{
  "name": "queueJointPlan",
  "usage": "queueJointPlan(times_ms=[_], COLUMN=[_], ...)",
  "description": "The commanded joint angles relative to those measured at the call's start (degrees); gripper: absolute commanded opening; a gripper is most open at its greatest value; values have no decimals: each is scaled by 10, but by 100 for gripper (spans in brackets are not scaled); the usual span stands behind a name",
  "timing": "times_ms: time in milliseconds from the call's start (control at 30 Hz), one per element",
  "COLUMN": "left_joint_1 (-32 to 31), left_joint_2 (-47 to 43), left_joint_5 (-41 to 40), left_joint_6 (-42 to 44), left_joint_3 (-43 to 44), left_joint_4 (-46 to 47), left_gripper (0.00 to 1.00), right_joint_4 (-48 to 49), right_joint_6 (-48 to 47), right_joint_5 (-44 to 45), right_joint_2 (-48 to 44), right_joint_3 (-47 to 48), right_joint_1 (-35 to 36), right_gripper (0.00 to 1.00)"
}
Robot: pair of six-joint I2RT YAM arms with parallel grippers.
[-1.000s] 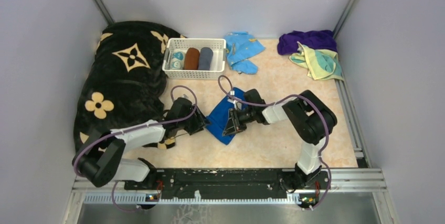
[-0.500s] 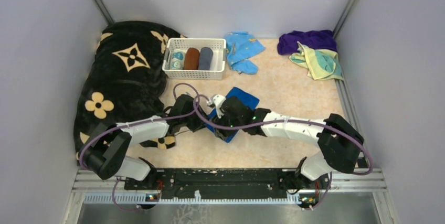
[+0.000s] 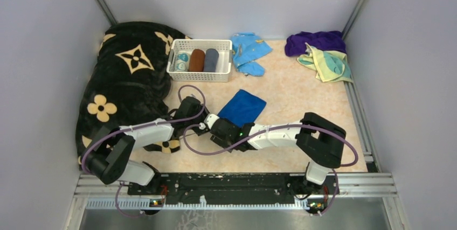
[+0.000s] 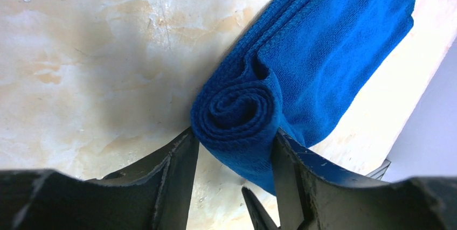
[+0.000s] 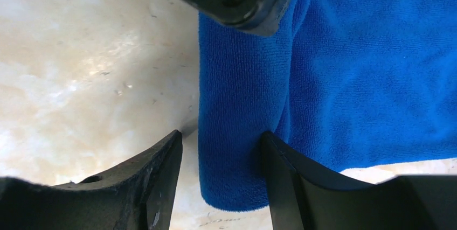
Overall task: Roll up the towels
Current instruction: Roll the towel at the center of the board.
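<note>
Barely begun, by the look of things: only a short roll started at the near end of the blue towel (image 3: 243,106), with most of that cloth lying flat on the bench (image 3: 302,95) in the middle, just beyond both arms. Leaves the purple towel (image 3: 315,41) and the yellow towel (image 3: 330,64) heaped together, unrolled, in the far right corner. Holds three finished-looking rolls in the basket (image 3: 198,75) at the back, though cannot tell whether those belong to this job. Grips one end of the roll with the left tool (image 4: 233,136), both fingers (image 4: 178,171) pressed against the spiral. Straddles the other end with the right tool (image 5: 221,136), jaws apart, one finger against the cloth and the other standing clear of it. Shows the tight spiral of the roll only in the left wrist view; hides it under the arms from above. Shows the gap beside the roll only in the right wrist view. Gives the two untouched towels and the basket only from above
</note>
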Motion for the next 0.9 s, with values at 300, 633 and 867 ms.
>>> queueJointPlan(times_ms=[300, 633, 867], left_joint_1=[2, 2, 2], left_joint_2=[-92, -269, -260], left_joint_5=[-51, -41, -17], left_joint_6=[15, 3, -11], left_joint_3=[-21, -71, -92], left_joint_4=[-96, -152, -110], left_gripper=[80, 86, 86], right_joint_4=[-12, 110, 176], right_joint_6=[2, 118, 182], right_joint_5=[-92, -506, -665], right_joint_2=[20, -15, 74], right_joint_3=[12, -20, -27], right_joint_1=[-5, -150, -238], right_gripper=[29, 24, 23])
